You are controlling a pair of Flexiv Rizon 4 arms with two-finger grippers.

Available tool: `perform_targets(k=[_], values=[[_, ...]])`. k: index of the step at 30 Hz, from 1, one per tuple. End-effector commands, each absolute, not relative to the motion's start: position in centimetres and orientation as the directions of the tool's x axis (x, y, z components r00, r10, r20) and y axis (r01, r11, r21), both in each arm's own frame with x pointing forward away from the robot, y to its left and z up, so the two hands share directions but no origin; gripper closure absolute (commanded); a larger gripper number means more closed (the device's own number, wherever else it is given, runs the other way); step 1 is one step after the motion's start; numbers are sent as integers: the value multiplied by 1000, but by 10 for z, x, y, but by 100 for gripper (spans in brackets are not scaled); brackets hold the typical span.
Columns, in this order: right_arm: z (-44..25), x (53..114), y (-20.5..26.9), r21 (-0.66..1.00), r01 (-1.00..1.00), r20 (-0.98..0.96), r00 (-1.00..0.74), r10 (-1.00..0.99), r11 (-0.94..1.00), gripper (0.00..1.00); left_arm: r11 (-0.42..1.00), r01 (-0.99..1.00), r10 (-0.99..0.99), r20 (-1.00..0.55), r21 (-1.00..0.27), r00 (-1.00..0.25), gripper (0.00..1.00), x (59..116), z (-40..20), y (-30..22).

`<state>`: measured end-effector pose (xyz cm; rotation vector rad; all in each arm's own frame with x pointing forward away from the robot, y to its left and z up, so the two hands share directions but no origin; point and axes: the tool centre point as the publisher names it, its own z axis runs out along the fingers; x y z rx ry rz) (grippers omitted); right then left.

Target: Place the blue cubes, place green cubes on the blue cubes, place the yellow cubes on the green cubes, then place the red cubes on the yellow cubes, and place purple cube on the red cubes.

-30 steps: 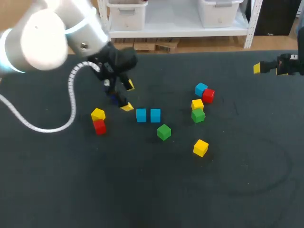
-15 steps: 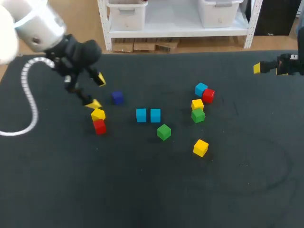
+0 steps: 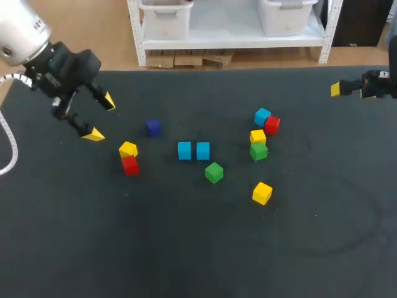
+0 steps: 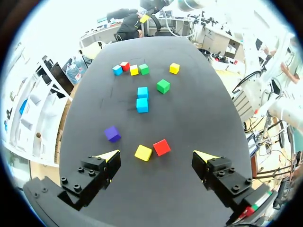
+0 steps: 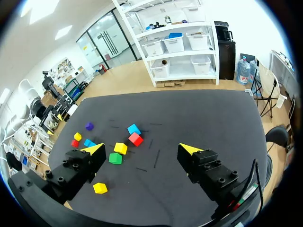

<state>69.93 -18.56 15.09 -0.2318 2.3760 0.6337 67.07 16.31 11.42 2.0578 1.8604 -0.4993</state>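
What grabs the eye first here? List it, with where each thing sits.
Bright cubes lie scattered over the dark table: two blue cubes side by side in the middle, and a tight blue, red, yellow and green cluster to their right. The left gripper hangs open above the table's left part, near the purple cube and a touching yellow and red pair.

Left arm: rounded housing, glossy white-grey.
Wrist section: bulky, matt black.
Cable: white, ribbed, running beside the left arm in a loose curve.
Left gripper: two slim black fingers, each ending in a bright yellow wedge tip.
Fingers, left wrist view: black stepped blocks with recessed round screw holes.
Right gripper: black body, yellow tips; same blocky build in its wrist view, with a small red-and-green mark near one finger's base.
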Motion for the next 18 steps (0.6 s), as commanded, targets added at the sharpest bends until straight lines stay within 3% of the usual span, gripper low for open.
perform_targets(k=[1,18], values=[[151,699,-185,381,-319,-641,-767,0,868,0,-102,995,884,-459,-1,90,0,673,115,163],[152,704,-187,354,-337,-646,-762,-33,872,0,-102,995,884,-459,-1,90,0,673,115,163]])
